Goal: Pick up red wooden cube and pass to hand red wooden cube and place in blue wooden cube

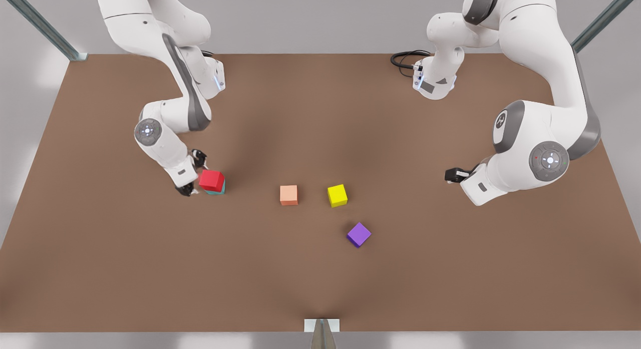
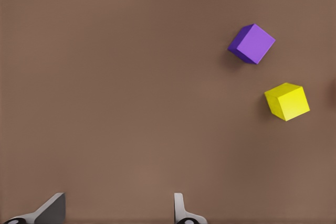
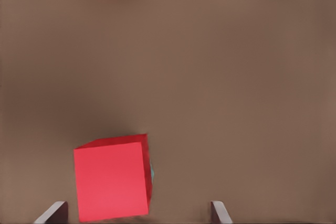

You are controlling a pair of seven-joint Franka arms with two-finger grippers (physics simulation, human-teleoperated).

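Brown table [image 1: 320, 279] carries everything, with one white arm at each far corner. The arm on the front view's left bears the right gripper [image 1: 194, 175], which sits low, just beside the red wooden cube [image 1: 211, 180]. Its two fingers [image 3: 52, 212] stand wide apart in the right wrist view and the red cube lies between them, nearer to one; whether it touches that finger I cannot tell. The arm on the front view's right waits with the left gripper [image 1: 453, 175] above bare table, fingers [image 2: 181, 211] spread and holding nothing.

The red wooden cube rests on top of the blue wooden cube [image 1: 217, 190], a little askew, so only a teal edge shows under it. Toward the table's middle lie a salmon cube [image 1: 289, 195], a yellow cube [image 1: 337, 195] near it, and a purple cube [image 1: 359, 234] closer to the front edge.
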